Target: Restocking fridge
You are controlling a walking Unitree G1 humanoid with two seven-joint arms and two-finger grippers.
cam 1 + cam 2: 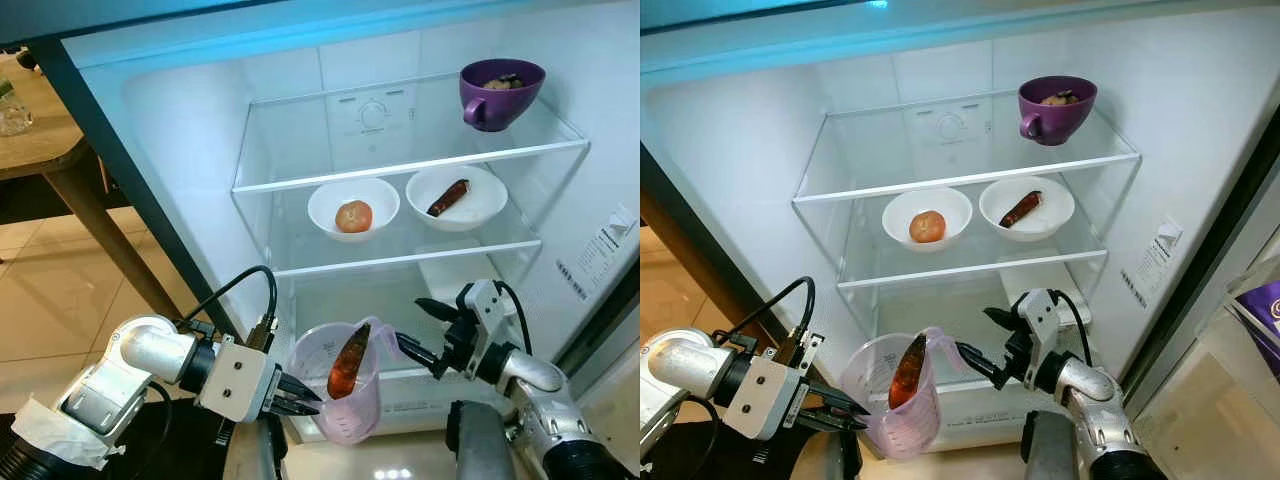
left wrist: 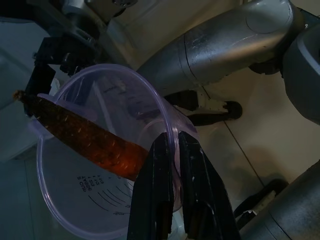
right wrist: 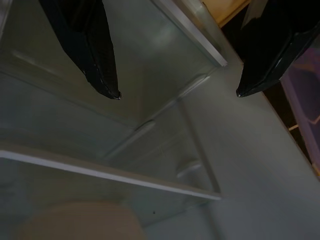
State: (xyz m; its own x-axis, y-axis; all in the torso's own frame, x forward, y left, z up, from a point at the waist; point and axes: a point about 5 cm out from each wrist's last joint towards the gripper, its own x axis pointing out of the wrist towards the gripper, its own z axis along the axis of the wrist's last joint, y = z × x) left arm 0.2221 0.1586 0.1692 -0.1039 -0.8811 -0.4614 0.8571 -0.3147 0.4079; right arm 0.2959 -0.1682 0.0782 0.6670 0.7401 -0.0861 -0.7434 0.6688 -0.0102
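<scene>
On fridge shelves: 2 white bowls, 1 purple cup | left tool pinching measuring jug rim | right tool wide open, empty

Mug on upper shelf; two bowls below; jug before fridge.

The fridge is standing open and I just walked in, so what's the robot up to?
It is restocking. The left gripper is shut on the rim of a clear measuring jug with a reddish-brown vegetable standing in it, held low in front of the open fridge. The right gripper is open beside the jug, holding nothing. Inside, a purple cup sits on the top shelf, and two white bowls are on the shelf below: the left bowl holds a round orange item, the right bowl a dark elongated piece.
</scene>
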